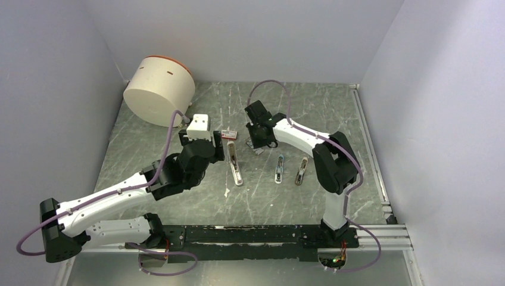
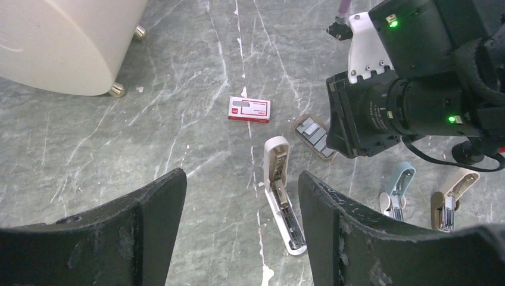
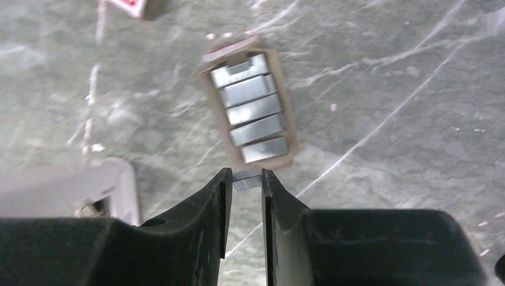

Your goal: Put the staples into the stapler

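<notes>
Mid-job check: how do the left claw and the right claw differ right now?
The left claw stands wide open; the right claw is closed almost fully. The left claw holds nothing; the right claw pinches a staple strip just beside the tray of staples. Both are black and face the table.

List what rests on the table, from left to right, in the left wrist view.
Cream round container, red staples box, open white stapler, tray of staple strips, pale blue stapler, beige stapler.
</notes>
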